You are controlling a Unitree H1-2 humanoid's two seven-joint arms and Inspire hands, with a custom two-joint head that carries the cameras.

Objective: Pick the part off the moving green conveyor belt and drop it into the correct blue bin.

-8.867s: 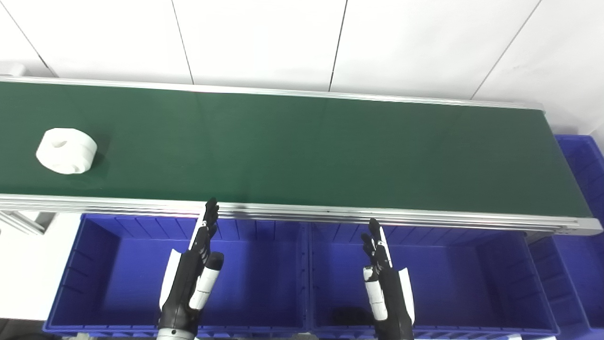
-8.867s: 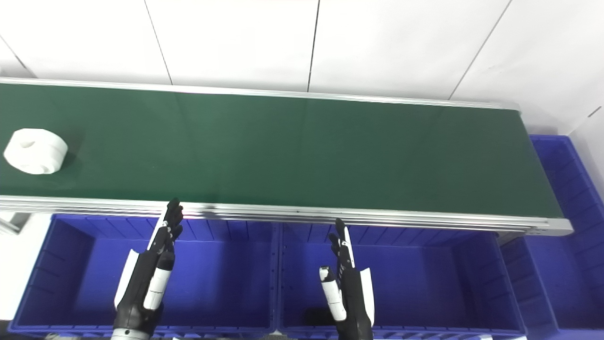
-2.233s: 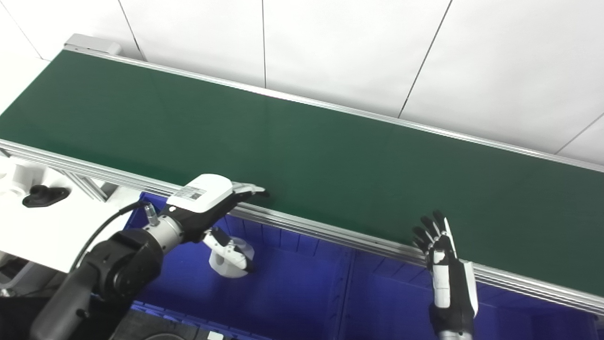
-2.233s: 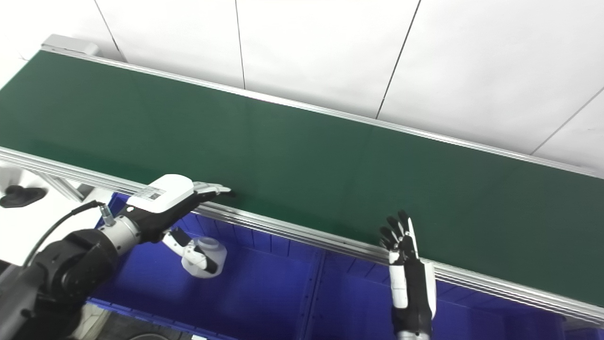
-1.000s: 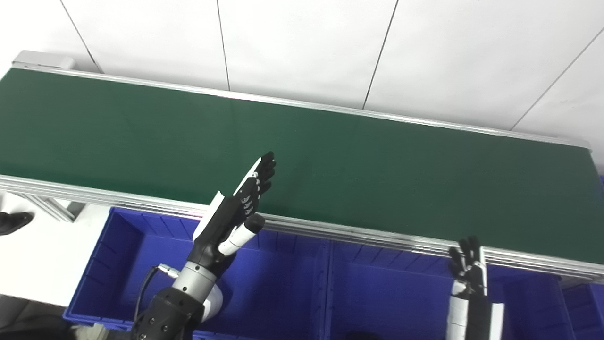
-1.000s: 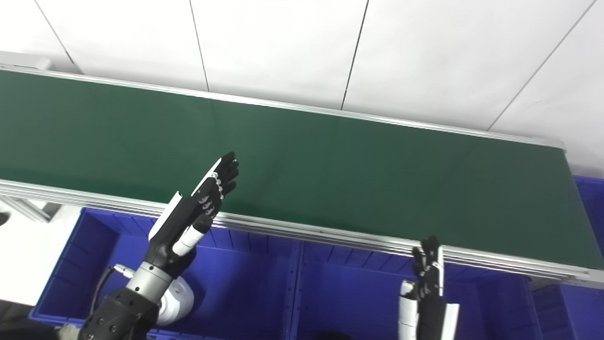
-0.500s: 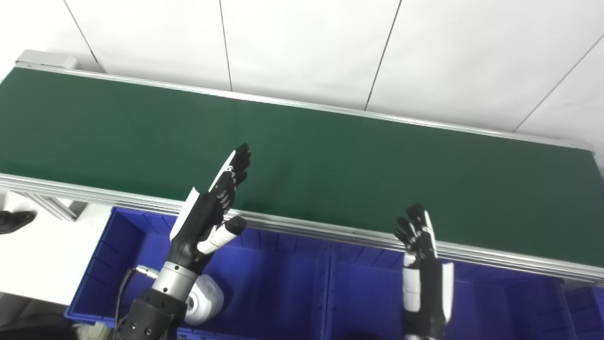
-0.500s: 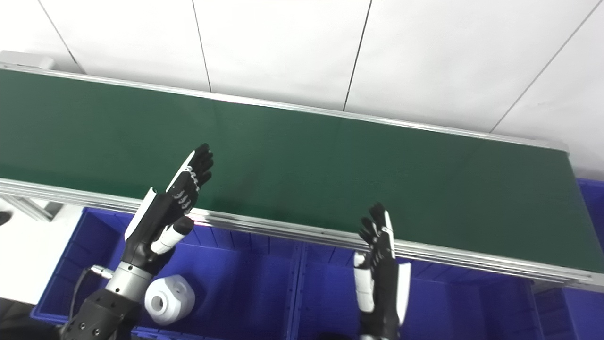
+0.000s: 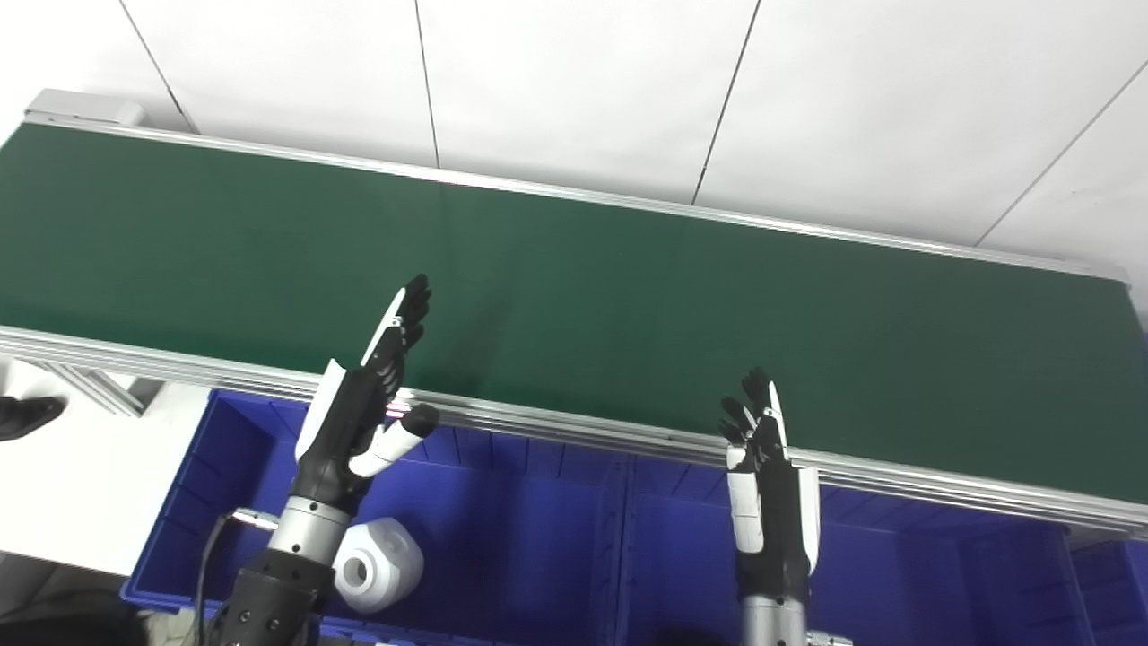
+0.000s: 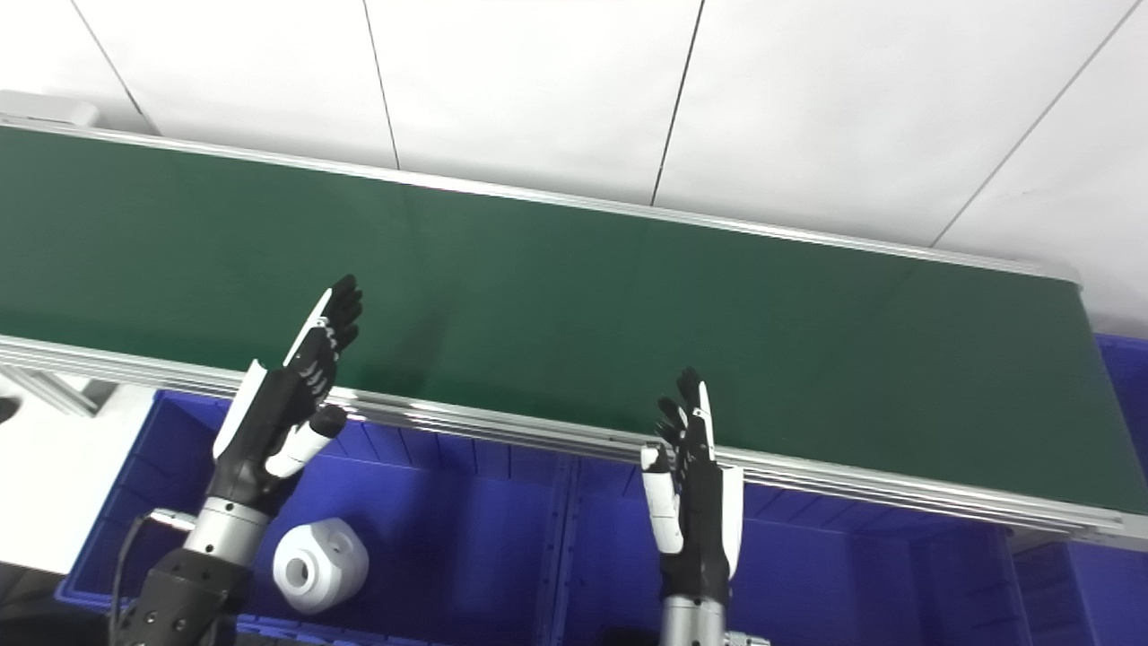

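Observation:
The white round part (image 9: 377, 565) with a hole in its side lies on the floor of the left blue bin (image 9: 502, 529), near the middle of its front side. It also shows in the right eye view (image 10: 320, 565). The green conveyor belt (image 9: 574, 296) carries nothing in view. My left hand (image 9: 368, 404) is open and empty, fingers straight, raised over the belt's near rail above the left bin. My right hand (image 9: 767, 475) is open and empty, fingers up, at the near rail above the right blue bin (image 9: 897, 574).
The belt's aluminium near rail (image 9: 574, 429) runs between the belt and the bins. A third blue bin (image 10: 1117, 574) sits at the far right. A white table (image 9: 63, 484) with a black object (image 9: 22, 414) lies left of the bins. A dark thing (image 9: 686, 637) lies in the right bin's front.
The part went from the belt into the left bin. In the last second my left hand drew back toward the left, and my right hand rose to the rail. The camera shifted slightly.

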